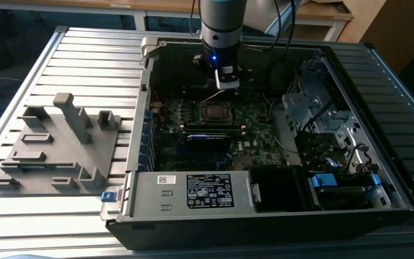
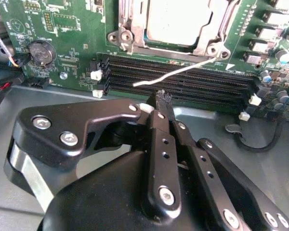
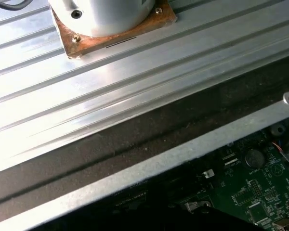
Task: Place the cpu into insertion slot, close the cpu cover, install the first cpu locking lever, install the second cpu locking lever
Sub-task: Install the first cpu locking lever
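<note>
Cpu [image 2: 178,19] seated in insertion slot [image 2: 120,36], cpu cover [image 2: 213,33] down; gripper [image 2: 162,97] pinched closed.

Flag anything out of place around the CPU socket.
One thing stands out in the second wrist view: a thin silvery locking lever juts from the socket's corner and slants across the black memory slots. It is not tucked alongside the cpu cover, so it looks unlatched. The gripper sits close by, fingers together.

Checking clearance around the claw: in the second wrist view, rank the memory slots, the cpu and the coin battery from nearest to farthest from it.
From the claw:
1. memory slots, just ahead of it.
2. cpu, beyond the slots.
3. coin battery, off sideways near the board's edge.
</note>
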`<act>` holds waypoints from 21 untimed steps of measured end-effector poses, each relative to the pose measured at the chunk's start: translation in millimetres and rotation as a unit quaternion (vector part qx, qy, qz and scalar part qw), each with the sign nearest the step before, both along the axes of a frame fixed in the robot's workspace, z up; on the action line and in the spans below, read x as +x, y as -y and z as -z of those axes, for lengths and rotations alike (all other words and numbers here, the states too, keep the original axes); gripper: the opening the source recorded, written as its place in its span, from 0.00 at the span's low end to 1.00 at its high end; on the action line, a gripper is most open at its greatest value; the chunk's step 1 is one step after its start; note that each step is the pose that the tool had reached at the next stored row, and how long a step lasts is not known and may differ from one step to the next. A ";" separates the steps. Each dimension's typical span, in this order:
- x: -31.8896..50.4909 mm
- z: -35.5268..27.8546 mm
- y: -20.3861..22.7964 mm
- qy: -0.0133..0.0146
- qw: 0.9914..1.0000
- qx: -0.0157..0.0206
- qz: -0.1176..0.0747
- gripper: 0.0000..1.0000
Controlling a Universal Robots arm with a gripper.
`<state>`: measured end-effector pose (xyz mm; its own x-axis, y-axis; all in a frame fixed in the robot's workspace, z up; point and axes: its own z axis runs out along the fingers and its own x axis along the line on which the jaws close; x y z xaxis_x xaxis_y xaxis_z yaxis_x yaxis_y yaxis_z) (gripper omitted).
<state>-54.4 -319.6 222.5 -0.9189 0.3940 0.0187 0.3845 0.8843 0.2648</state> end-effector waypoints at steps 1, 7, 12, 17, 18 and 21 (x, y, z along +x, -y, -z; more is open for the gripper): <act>0.0 -0.1 0.7 0.000 1.000 0.000 0.000 0.10; 0.0 -0.8 6.9 0.000 1.000 0.000 0.000 0.10; 0.2 -0.9 12.0 0.000 1.000 0.001 0.000 0.10; 0.2 2.8 14.1 0.003 1.000 0.002 0.002 0.10; 0.2 3.8 14.3 0.004 1.000 0.002 0.002 0.10; 0.2 7.3 14.3 0.004 1.000 0.003 0.009 0.10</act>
